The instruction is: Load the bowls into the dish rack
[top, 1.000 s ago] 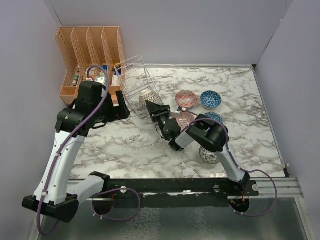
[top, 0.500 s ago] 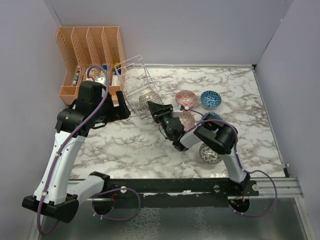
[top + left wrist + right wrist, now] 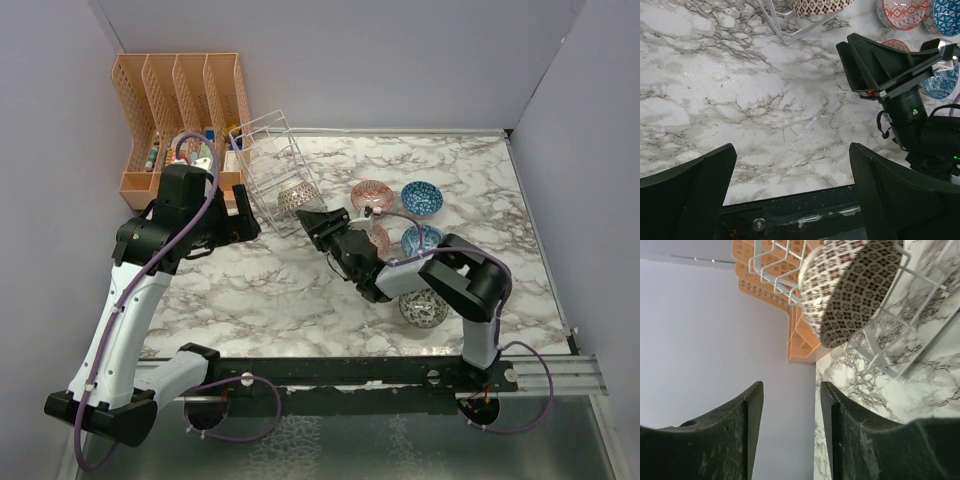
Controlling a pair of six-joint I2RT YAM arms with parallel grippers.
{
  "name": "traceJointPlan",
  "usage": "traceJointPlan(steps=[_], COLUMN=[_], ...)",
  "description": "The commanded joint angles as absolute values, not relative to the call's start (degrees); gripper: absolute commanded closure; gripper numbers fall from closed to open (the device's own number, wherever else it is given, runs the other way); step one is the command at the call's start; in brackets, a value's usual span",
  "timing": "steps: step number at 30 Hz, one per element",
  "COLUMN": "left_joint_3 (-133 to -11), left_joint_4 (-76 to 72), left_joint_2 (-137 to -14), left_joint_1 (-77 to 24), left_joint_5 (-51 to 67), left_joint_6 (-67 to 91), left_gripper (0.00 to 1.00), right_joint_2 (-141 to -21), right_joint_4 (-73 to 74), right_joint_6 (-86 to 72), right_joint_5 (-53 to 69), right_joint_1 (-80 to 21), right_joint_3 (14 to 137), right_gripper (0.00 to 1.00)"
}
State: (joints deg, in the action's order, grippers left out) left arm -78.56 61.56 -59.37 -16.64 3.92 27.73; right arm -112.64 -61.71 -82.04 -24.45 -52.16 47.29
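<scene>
The white wire dish rack [image 3: 262, 160] stands at the back left. A brown patterned bowl [image 3: 297, 196] leans on edge in its front slot, and shows in the right wrist view [image 3: 850, 290] among the rack wires [image 3: 880, 356]. My right gripper [image 3: 320, 223] is open and empty, just right of that bowl [image 3: 791, 387]. On the table lie two red bowls [image 3: 372, 195] [image 3: 374, 238], two blue bowls [image 3: 421, 197] [image 3: 420, 241] and a dark grey-green bowl [image 3: 423, 308]. My left gripper [image 3: 243, 213] is open and empty above bare marble [image 3: 792, 150].
A peach slotted file organiser [image 3: 180, 100] stands against the back left wall, left of the rack. The right arm's forearm lies over one red bowl. Walls close in the left, back and right sides. The right gripper also shows in the left wrist view [image 3: 875, 65].
My right gripper has moved a little toward the front and its elbow has swung right. The brown bowl stays in the rack. The left arm has not moved.
</scene>
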Motion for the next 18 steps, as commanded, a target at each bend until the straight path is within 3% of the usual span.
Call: traceJointPlan(steps=[1,6,10,18], left_joint_3=[-79.16,-78.74,-78.65,-77.87], left_joint_4=[61.39,61.04,61.58,61.45], left_joint_2=[-58.32,-58.34,-58.17,-57.66], left_joint_1=[-17.0,-17.0,-17.04,-16.99], left_joint_5=[2.01,1.79,1.55,1.2], left_joint_6=[26.82,26.86,26.73,26.79], left_gripper=[0.01,0.01,0.01,0.01], right_joint_2=[-102.69,-95.21,-94.07,-102.01], right_joint_4=[-47.8,-26.3,-24.08,-19.82], right_joint_6=[-70.59,-63.25,-53.31,-45.1], right_joint_5=[-21.6,-26.87,-27.95,-14.81], right_joint_1=[-52.12,-51.38,-50.69,-46.01], right_joint_3=[48.1,54.35,57.9,70.93], right_gripper=[0.49,0.38,0.37,0.33])
